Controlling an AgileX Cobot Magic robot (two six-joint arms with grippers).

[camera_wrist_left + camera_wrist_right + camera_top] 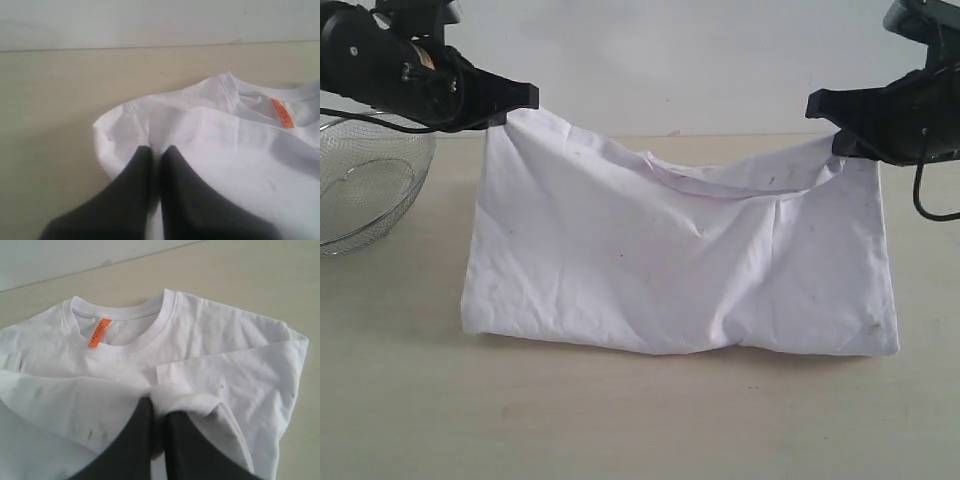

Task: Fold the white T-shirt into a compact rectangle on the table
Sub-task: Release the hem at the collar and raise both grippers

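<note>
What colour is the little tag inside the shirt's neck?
Orange. The neck tag shows best in the right wrist view.

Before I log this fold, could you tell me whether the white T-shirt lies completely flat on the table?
No, the white T-shirt is held up by two corners, only its lower part on the table.

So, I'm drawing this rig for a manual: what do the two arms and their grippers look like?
Both are black: blocky housings tapering to the flat left gripper and right gripper. Each has two matte black wedge-shaped fingers. A thin black cable loops below the right arm.
</note>
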